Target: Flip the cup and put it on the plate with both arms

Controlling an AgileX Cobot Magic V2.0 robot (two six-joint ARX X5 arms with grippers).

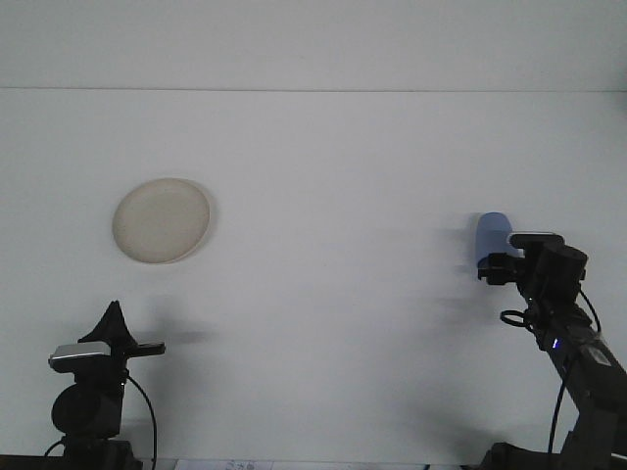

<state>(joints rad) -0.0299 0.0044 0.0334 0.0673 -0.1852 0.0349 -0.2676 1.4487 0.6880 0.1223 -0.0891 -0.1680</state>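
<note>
A light blue cup (491, 235) lies on its side on the white table at the right. My right gripper (498, 264) has reached the cup's near side and hides its lower part; its fingers are lost against the cup. A cream plate (162, 219) lies flat at the left, with nothing on it. My left gripper (116, 325) rests low at the front left, well below the plate, pointing forward.
The white table (333, 196) runs back to a wall edge along the top. The right arm's black links and cable (568, 352) rise from the front right corner.
</note>
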